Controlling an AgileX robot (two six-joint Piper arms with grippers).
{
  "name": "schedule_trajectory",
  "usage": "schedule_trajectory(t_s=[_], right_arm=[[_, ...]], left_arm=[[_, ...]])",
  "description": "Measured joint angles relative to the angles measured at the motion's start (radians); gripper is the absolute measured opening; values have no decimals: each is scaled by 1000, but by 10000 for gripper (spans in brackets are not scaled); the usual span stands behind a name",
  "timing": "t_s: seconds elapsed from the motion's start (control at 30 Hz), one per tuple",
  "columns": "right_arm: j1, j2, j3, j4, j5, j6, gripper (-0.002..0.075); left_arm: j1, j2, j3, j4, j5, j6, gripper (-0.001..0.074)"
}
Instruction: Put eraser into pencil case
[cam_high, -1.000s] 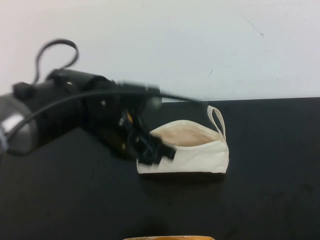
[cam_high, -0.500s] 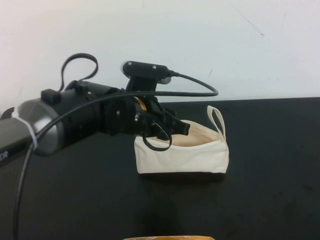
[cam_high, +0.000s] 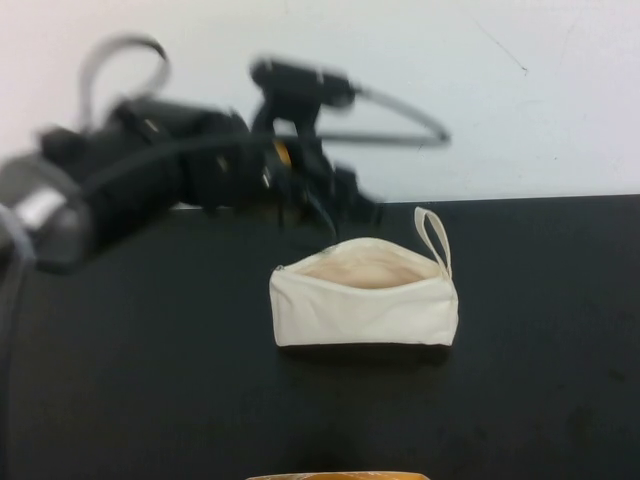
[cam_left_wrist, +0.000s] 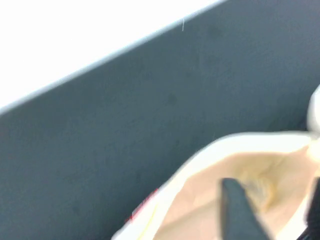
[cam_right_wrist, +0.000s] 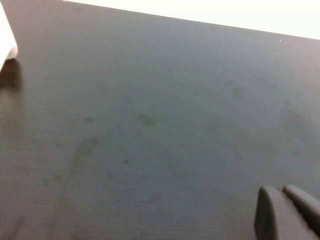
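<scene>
High view: the pencil case (cam_high: 365, 305) lies unzipped on the black table (cam_high: 150, 400); the left gripper (cam_high: 345, 205) hangs just behind its open mouth, jaws unreadable; left wrist view: cream lining, whitish eraser visible inside; right wrist view: the right gripper (cam_right_wrist: 285, 212) over bare table, jaws together.

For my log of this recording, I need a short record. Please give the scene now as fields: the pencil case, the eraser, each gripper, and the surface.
pencil case: cream pouch upright on the table, zip open, pale lining showing, loop strap at its far right end
eraser: inside the pouch, blurred, in the left wrist view
left gripper: above and behind the pouch's left end, blurred; nothing seen between its fingers
right gripper: only finger tips show in the right wrist view, close together, over bare table
surface: black table, white wall behind
</scene>
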Motion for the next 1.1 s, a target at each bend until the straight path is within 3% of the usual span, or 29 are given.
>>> schedule_trajectory(t_s=[0.1, 0.23, 0.6, 0.9, 1.1], right_arm=[[0, 0, 0, 0, 0, 0, -1], [0, 0, 0, 0, 0, 0, -1], [0, 0, 0, 0, 0, 0, -1], [0, 0, 0, 0, 0, 0, -1], [0, 0, 0, 0, 0, 0, -1]], left_arm=[[0, -78, -44, 18, 13, 0, 89], [0, -235, -65, 79, -15, -2, 18], [0, -639, -19, 626, 31, -331, 0], [0, -934, 438, 808, 37, -598, 0], [0, -1098, 786, 863, -51, -763, 0]])
